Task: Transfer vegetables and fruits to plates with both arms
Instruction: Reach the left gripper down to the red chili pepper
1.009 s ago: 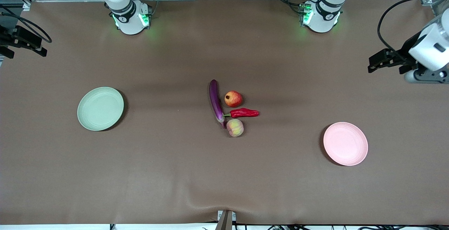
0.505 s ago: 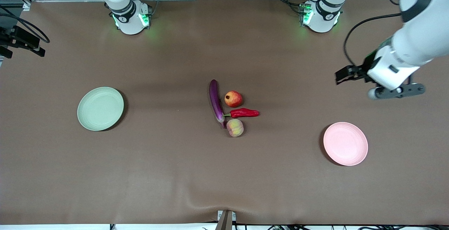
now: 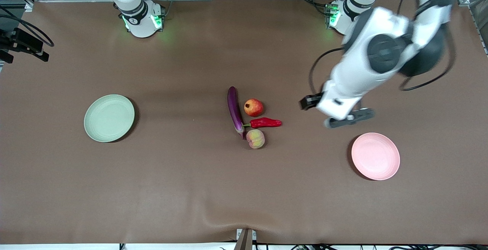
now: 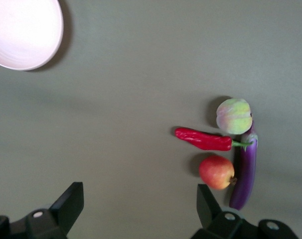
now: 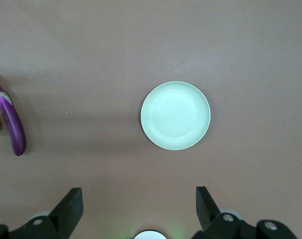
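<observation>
The purple eggplant [image 3: 235, 111], red pomegranate [image 3: 253, 107], red chili [image 3: 265, 122] and peach [image 3: 255, 138] lie bunched at the table's middle. The green plate [image 3: 109, 118] sits toward the right arm's end, the pink plate [image 3: 375, 156] toward the left arm's end. My left gripper [image 3: 308, 102] is open and empty in the air, over bare table between the pile and the pink plate. Its wrist view [image 4: 139, 209] shows the pomegranate [image 4: 217, 172] beside one finger [image 4: 207, 201]. My right gripper [image 3: 32, 48] waits high up, open and empty [image 5: 139, 209], over the table by the green plate [image 5: 175, 115].
The brown table cover [image 3: 190, 189] has a small ridge at its edge nearest the front camera. The two arm bases [image 3: 142, 19] stand along the edge farthest from that camera. A mount [image 3: 246, 238] pokes over the nearest edge.
My left arm has swung in from its end of the table toward the middle, and its gripper now hangs near the pile. The right arm has barely moved. The produce and plates stayed put.
</observation>
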You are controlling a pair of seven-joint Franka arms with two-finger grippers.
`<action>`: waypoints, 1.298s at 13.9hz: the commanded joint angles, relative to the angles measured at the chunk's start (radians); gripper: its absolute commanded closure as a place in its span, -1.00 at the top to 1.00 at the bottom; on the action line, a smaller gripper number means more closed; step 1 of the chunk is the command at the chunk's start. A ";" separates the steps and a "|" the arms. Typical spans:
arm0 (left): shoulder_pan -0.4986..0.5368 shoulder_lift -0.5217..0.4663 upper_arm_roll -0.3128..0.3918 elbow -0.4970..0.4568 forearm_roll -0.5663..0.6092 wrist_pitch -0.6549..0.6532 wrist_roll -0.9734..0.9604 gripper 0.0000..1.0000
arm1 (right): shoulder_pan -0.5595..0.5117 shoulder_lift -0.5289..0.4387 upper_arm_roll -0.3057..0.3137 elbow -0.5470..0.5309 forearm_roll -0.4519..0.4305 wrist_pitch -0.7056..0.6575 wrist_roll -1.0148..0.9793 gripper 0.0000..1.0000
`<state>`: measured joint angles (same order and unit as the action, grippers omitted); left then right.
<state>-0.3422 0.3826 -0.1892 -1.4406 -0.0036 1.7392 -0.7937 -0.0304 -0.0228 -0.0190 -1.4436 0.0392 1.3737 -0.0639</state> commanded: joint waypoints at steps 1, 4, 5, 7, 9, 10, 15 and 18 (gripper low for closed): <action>-0.096 0.082 0.011 0.040 0.098 0.049 -0.142 1.00 | 0.009 0.001 -0.007 0.012 0.002 -0.012 0.001 1.00; -0.139 0.172 0.013 0.042 0.103 0.204 -0.309 1.00 | 0.009 0.001 -0.007 0.012 0.002 -0.012 0.001 1.00; -0.143 0.202 0.014 0.043 0.103 0.264 -0.368 1.00 | 0.009 0.001 -0.007 0.012 0.002 -0.012 0.001 1.00; -0.156 0.240 0.014 0.045 0.103 0.356 -0.468 1.00 | 0.007 0.001 -0.007 0.012 0.004 -0.012 0.001 1.00; -0.166 0.263 0.013 0.045 0.102 0.405 -0.556 1.00 | 0.007 0.001 -0.007 0.012 0.005 -0.012 0.001 1.00; -0.181 0.278 0.014 0.045 0.103 0.430 -0.606 1.00 | 0.007 0.001 -0.007 0.012 0.005 -0.012 0.001 1.00; -0.227 0.318 0.017 0.036 0.143 0.460 -0.991 1.00 | 0.007 0.001 -0.009 0.012 0.010 -0.013 0.001 1.00; -0.203 0.314 0.016 0.003 0.134 0.485 -1.067 1.00 | 0.007 0.003 -0.009 0.012 0.010 -0.013 0.001 1.00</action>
<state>-0.5635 0.6965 -0.1757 -1.4245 0.1175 2.2077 -1.8033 -0.0303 -0.0229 -0.0197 -1.4436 0.0393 1.3732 -0.0639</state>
